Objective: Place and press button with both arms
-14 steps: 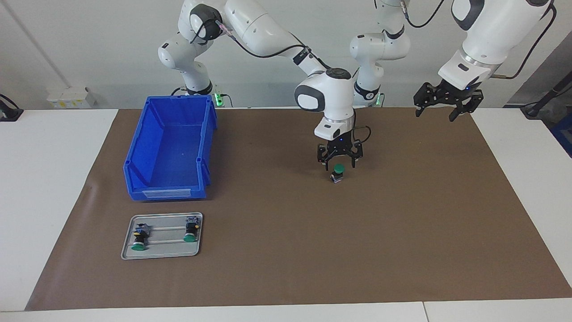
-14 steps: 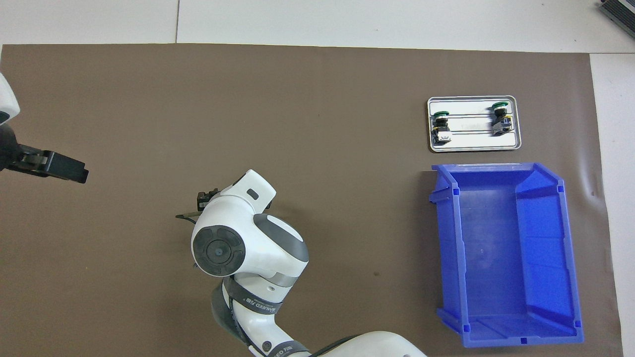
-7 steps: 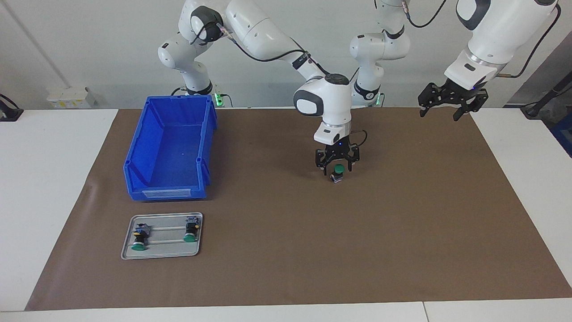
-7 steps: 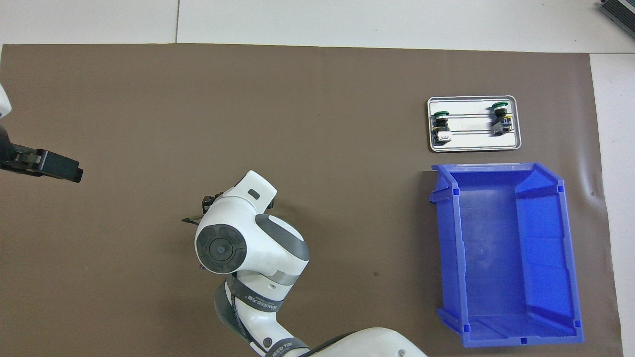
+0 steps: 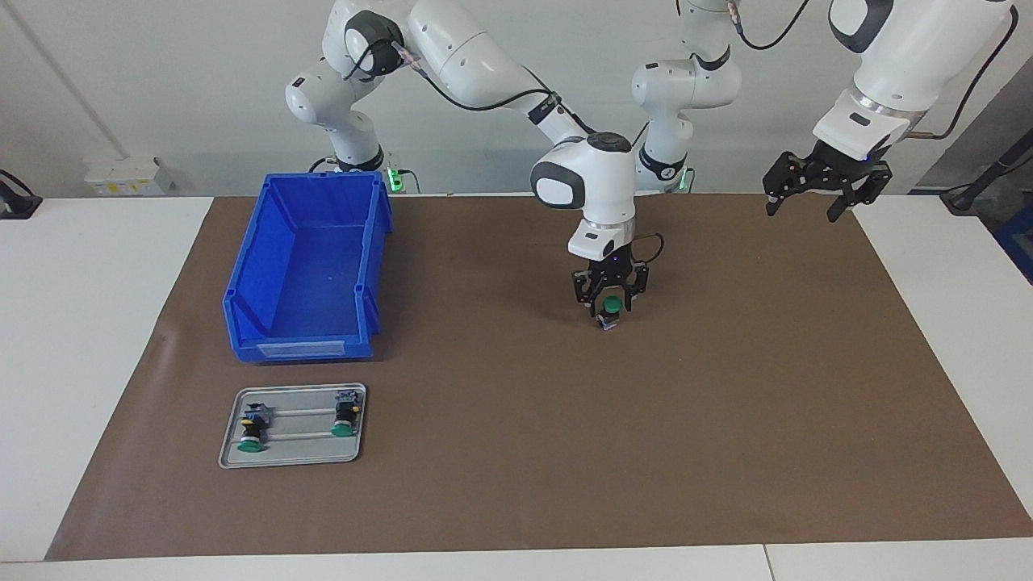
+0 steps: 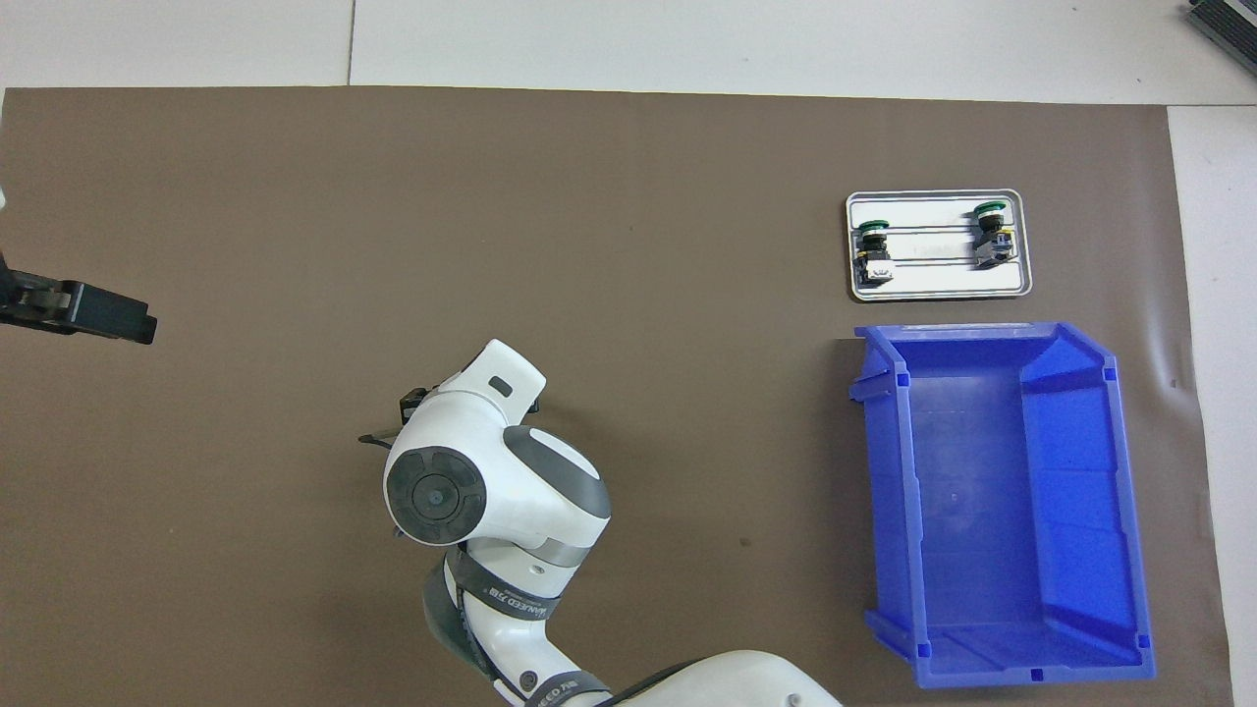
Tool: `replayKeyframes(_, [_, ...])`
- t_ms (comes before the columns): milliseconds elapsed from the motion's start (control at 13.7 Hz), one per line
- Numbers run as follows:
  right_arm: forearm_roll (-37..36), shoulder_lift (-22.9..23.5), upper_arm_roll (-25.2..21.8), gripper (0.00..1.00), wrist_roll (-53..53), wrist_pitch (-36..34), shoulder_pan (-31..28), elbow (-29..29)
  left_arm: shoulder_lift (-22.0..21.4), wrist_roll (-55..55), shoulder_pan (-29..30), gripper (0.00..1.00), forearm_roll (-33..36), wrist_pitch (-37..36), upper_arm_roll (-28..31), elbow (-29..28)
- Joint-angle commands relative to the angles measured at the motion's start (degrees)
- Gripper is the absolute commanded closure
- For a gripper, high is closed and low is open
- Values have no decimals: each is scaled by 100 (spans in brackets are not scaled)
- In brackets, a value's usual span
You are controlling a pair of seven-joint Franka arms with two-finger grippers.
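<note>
One button [image 5: 612, 311] with a green cap stands upright on the brown mat [image 5: 516, 452] near the middle of the table. My right gripper [image 5: 611, 305] has come down over it, tilted a little off straight down. Its jaws are open and flank the green cap; I cannot tell whether they touch it. In the overhead view the right arm's wrist [image 6: 471, 481] hides this button. My left gripper [image 5: 800, 211] hangs open and empty, raised over the mat's edge at the left arm's end of the table; it also shows as the left gripper [image 6: 108, 319] from above.
A blue bin [image 5: 367, 266] stands open toward the right arm's end of the table. Farther from the robots than the bin lies a metal tray [image 5: 290, 461] with two more green-capped buttons [image 5: 252, 434] [image 5: 345, 420] lying on their sides.
My right gripper has sunk around the button's cap and its jaws have narrowed. My left gripper has drifted outward toward its own end of the table.
</note>
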Motion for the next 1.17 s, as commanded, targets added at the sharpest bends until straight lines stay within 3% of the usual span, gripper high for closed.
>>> replayKeyframes(0, [-125, 4, 12, 50, -64, 138, -15, -20, -99, -288, -23, 0, 39, 110, -1, -121])
replayKeyframes(73, [-116, 13, 12, 72, -73, 138, -23, -3, -99, -288, -23, 0, 39, 110, -1, -121])
replayKeyframes(146, [-116, 13, 12, 100, -73, 130, -41, 6, -107, -288, -32, 0, 39, 110, -1, -121])
replayKeyframes(585, [-107, -153, -23, 100, -55, -519, -67, 147, -116, -244, -6, 0, 57, 66, 105, -139])
replayKeyframes(804, [-116, -881, -94, 100, -169, -836, -426, -28, -116, -244, 65, 0, 57, 57, 113, -139])
replayKeyframes(1097, [-81, -1726, -85, 100, -1203, -1504, -1225, -239, -116, -244, 65, 0, 57, 57, 113, -139])
